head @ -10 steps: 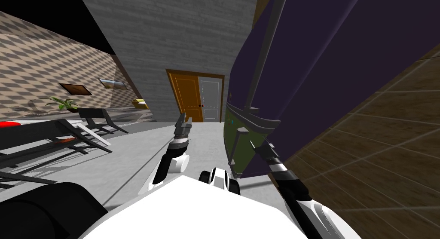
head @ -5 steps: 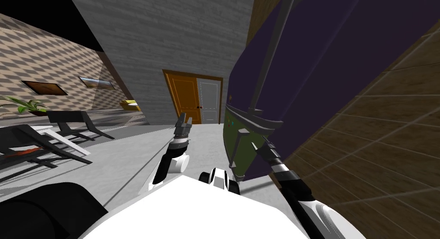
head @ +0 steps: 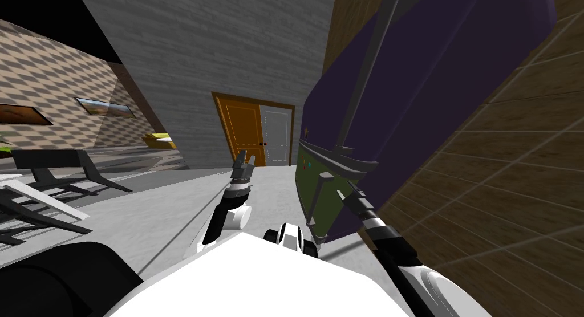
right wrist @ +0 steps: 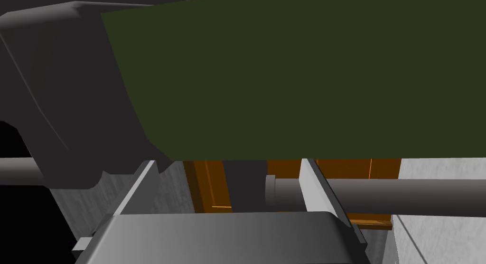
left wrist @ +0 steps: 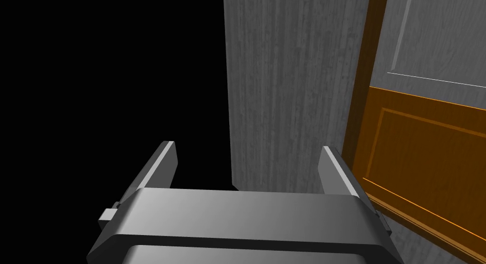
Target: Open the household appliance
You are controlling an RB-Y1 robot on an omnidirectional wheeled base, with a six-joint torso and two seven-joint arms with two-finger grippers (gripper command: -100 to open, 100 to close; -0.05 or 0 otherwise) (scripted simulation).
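- We stand on a smooth light grey floor [head: 171, 205]. A grey wood-grained wall [head: 228, 51] is ahead, a brown-and-cream checkered wall [head: 51, 74] is to our left, and a brown tiled wall [head: 502, 177] is to our right.
- An orange panelled door [head: 242, 131] and a grey panelled door [head: 276, 134] share one brown frame in the wood-grained wall.
- Black angular chairs [head: 51, 162] stand near the checkered wall, and dark picture frames [head: 100, 105] hang on it.
- The tall dark purple appliance [head: 422, 85] stands close at our right, against the tiled wall. It has an olive green lower panel [head: 311, 188] and long grey bar handles.
- Our right gripper [right wrist: 229, 168] is at that green panel with its fingers spread. The capped end of a grey round bar [right wrist: 403, 197] lies between them, unclamped.
- Our left gripper [left wrist: 249, 168] hangs in free air before us, fingers apart, grasping nothing.
- Small teal and red marks [head: 308, 162] sit at the green panel's edge, too small to read.
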